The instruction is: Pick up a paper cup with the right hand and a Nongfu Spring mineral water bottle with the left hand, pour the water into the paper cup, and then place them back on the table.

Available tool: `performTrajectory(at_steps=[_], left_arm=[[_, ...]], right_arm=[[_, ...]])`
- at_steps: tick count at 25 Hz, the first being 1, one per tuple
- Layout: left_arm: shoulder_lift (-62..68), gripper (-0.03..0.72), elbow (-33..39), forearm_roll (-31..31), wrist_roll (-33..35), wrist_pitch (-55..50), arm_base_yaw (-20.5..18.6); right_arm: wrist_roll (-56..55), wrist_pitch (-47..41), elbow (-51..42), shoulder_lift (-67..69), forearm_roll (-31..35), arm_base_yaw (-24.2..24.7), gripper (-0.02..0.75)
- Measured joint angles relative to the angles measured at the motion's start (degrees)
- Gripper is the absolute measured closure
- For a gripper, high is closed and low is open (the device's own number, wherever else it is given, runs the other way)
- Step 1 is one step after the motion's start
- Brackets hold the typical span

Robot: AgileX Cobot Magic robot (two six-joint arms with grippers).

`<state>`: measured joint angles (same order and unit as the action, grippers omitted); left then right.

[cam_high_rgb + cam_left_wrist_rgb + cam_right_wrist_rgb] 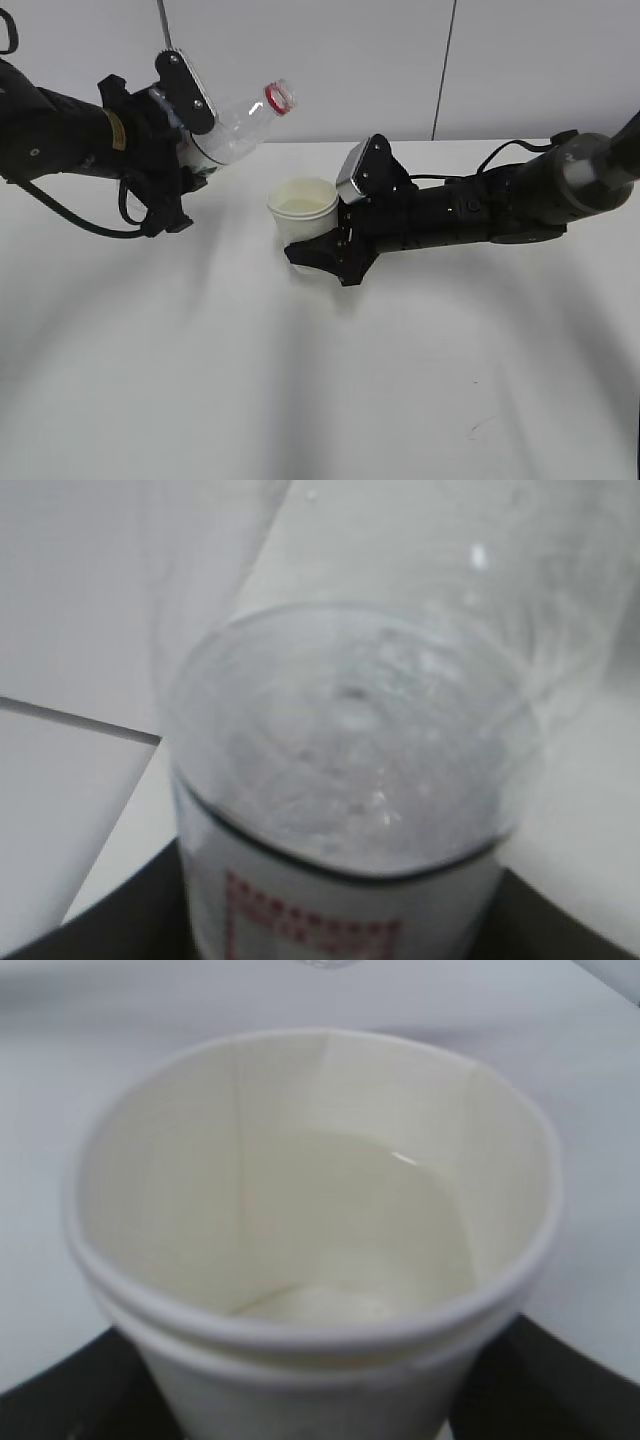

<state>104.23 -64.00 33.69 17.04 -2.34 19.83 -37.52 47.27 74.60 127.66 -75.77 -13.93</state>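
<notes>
My left gripper (185,150) is shut on the clear Nongfu Spring bottle (235,125). It holds the bottle in the air, tilted, with the red neck ring (279,97) pointing up to the right, left of the cup. The left wrist view looks along the bottle (350,780), which looks nearly empty, with a bit of red label print at the bottom. My right gripper (315,255) is shut on the cream-white paper cup (303,210), upright near the table (300,400). The right wrist view shows the cup (300,1340) with clear water (370,1250) in it.
A grey-white wall with a dark vertical seam (444,70) stands behind the table. A black cable (70,215) hangs from the left arm near the tabletop. A small dark scuff (480,428) marks the table at the front right.
</notes>
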Motion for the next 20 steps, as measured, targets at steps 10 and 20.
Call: performTrajectory(at_steps=[10, 20], left_arm=[[0.0, 0.312, 1.0, -17.2, -0.1, 8.6, -2.6], [0.1, 0.314, 8.7, -26.9, -1.6, 24.9, -2.9]], right_arm=[[2.7, -0.6, 0.0, 0.0, 9.4, 0.0, 0.246], [4.2, -0.9, 0.0, 0.0, 16.2, 1.8, 0.246]])
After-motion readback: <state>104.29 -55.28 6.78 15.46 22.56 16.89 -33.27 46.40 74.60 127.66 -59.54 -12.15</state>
